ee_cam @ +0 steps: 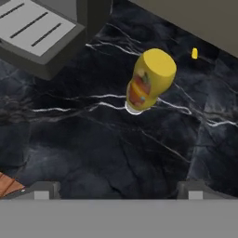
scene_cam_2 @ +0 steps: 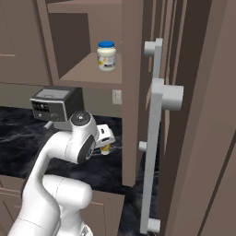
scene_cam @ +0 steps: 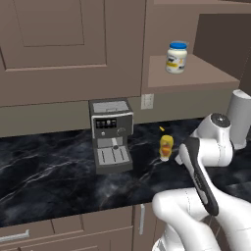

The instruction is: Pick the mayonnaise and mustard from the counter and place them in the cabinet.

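I see a white mayonnaise jar with blue lid, a yellow mustard bottle with orange-red label, and a black, white-veined counter.

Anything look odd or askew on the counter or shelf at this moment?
Nothing looks spilled or damaged. The mustard stands upright on the counter beside the coffee machine; the mayonnaise sits upright in the cabinet.

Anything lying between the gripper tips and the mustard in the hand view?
Nothing: bare black counter stretches from the gripper up to the mustard, hand view.
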Robot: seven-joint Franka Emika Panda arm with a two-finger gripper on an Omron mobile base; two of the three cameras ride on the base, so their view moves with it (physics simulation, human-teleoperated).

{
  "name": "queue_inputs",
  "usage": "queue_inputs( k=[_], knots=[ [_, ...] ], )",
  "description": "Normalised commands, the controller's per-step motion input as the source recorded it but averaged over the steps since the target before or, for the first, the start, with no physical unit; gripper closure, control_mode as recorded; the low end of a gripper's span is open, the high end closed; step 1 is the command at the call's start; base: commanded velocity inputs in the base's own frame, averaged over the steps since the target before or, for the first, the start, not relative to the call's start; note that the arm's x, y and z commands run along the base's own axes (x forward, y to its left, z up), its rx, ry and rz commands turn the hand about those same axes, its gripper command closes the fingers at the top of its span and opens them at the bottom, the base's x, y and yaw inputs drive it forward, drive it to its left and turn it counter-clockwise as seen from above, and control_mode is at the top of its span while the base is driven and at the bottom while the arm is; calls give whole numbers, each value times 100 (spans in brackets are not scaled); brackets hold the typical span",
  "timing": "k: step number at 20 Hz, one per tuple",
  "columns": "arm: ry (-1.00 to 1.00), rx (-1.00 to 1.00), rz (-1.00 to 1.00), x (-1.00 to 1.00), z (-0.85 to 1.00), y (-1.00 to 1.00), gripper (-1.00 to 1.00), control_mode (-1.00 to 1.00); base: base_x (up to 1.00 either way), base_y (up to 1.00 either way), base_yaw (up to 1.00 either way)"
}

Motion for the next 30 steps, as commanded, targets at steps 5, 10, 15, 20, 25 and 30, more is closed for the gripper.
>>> queue_inputs(
  k=[5, 10, 15, 20, 25, 30],
  knots=[
    [0, 2, 0, 34, -25, 0, -100, -100, 0, 0, 0],
    [0, 2, 0, 28, -15, -6, -100, -100, 0, 0, 0],
    [0, 6, 0, 23, -7, -13, -100, -100, 0, 0, 0],
    [2, 11, 2, 20, -3, -20, -100, -100, 0, 0, 0],
    [2, 5, 3, 19, -15, -4, -100, -100, 0, 0, 0],
    [0, 1, 1, 13, -14, 0, -100, -100, 0, 0, 0]
  ],
)
